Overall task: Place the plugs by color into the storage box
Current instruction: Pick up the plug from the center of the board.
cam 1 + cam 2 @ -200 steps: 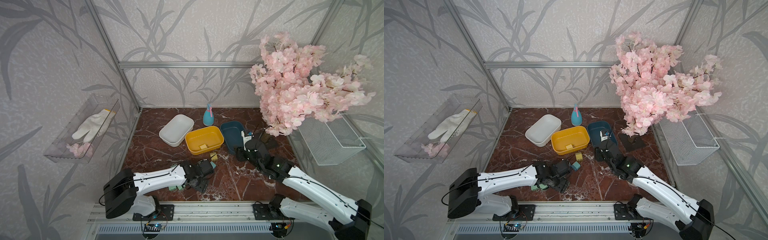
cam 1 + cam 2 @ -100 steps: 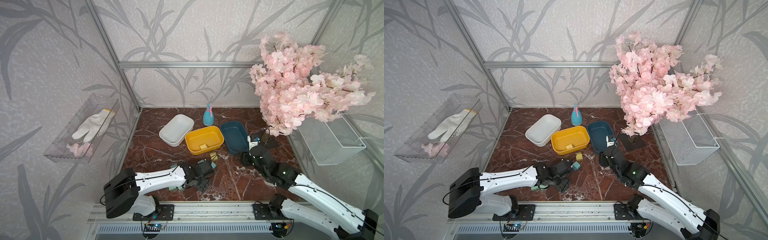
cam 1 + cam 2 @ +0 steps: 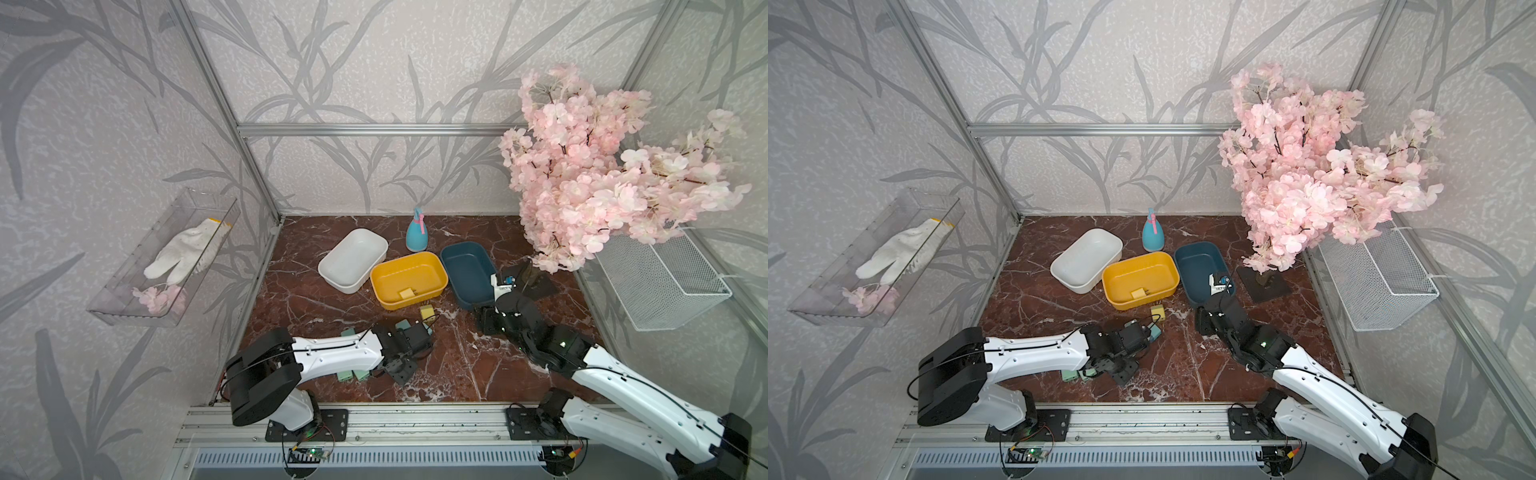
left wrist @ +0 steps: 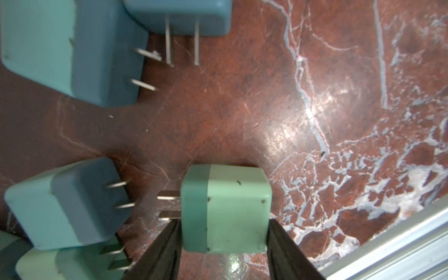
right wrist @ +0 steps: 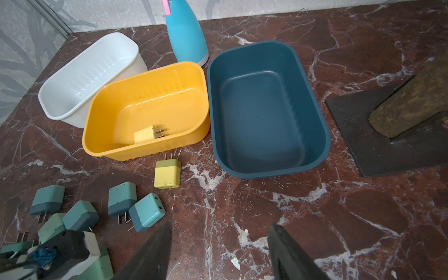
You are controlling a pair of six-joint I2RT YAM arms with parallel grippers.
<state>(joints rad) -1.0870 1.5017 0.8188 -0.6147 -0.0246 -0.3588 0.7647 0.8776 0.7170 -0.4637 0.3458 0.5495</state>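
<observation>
In the left wrist view my left gripper is shut on a mint green plug lying on the marble, one finger against each side. Teal plugs lie close by. My right gripper is open and holds nothing, low over the floor in front of the blue storage box. The yellow box holds one yellow plug, and another yellow plug lies in front of it. Several teal plugs and mint ones are scattered around the left gripper. The white box is empty.
A light-blue spray bottle stands behind the boxes. The pink flower tree on its dark base is to the right of the blue box. A wire basket hangs on the right wall. A clear shelf with a glove hangs on the left.
The left gripper's jaws have closed in on the mint green plug. The right arm has drawn back a little from the blue box, still open.
</observation>
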